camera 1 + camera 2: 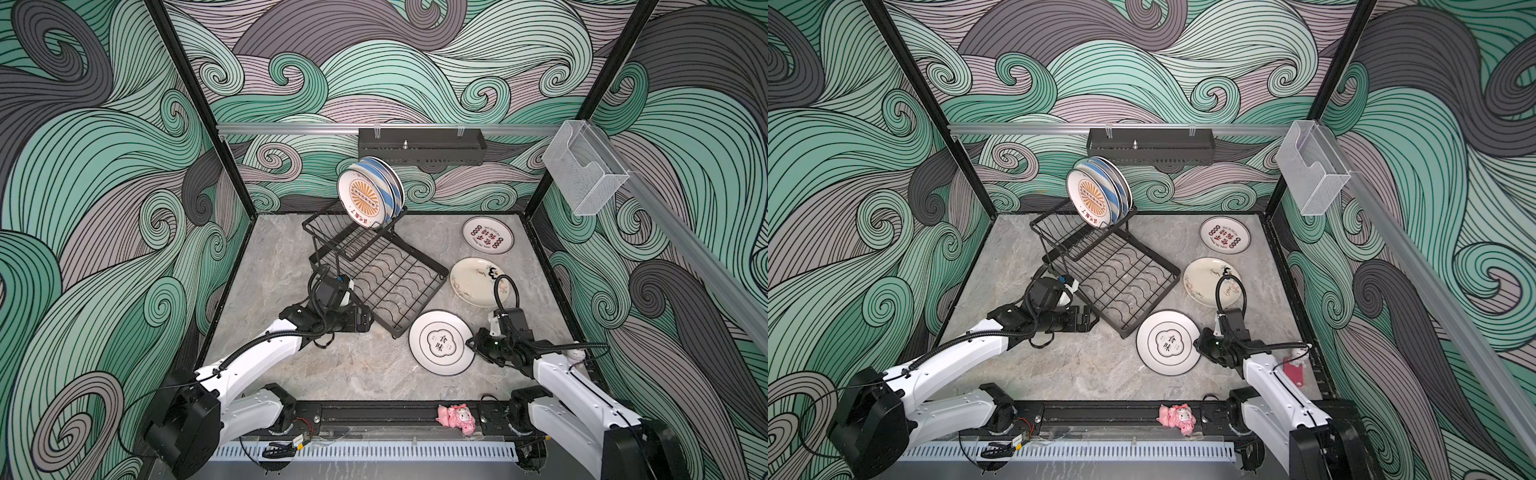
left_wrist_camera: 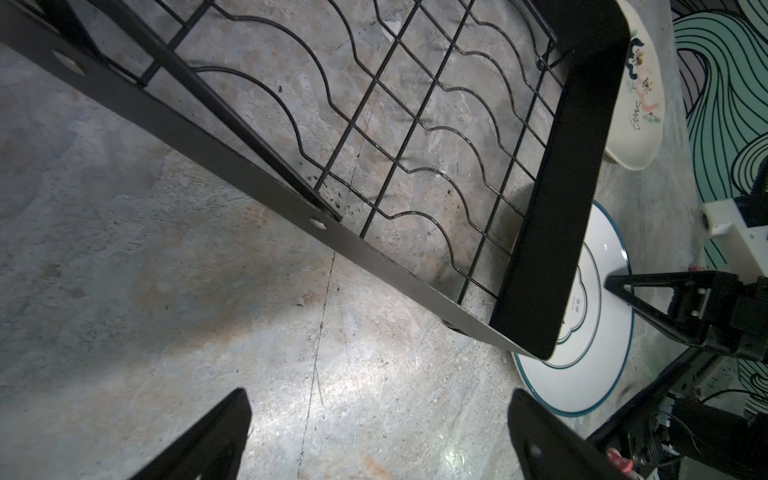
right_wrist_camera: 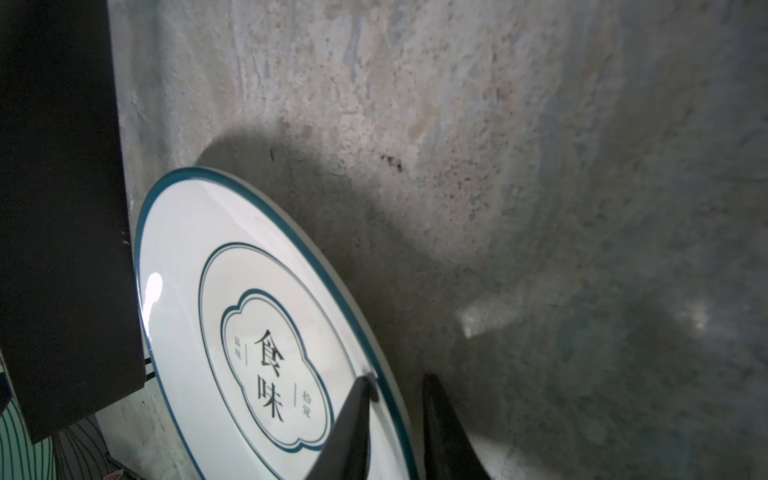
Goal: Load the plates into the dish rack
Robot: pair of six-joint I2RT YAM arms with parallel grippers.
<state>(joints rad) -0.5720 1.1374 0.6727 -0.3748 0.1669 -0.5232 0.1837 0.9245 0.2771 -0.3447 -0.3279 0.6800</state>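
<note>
I have my right gripper narrowly across the rim of the round green-rimmed white plate, one finger lying on its face and the other outside its edge, but I do not have hold of it yet, and it is still on the grey stone bench. It is lying toward the bench's near right, just beside the near corner of the black wire dish rack. My left gripper is hovering wide open and empty by the rack's near left edge. In the raised basket the orange sunburst plate is standing upright with the blue-and-cream striped plate and others packed behind; I cannot count them. Left to load: this plate, the cream doodled plate along the right edge, and the red-lettered white plate near the far right corner.
</note>
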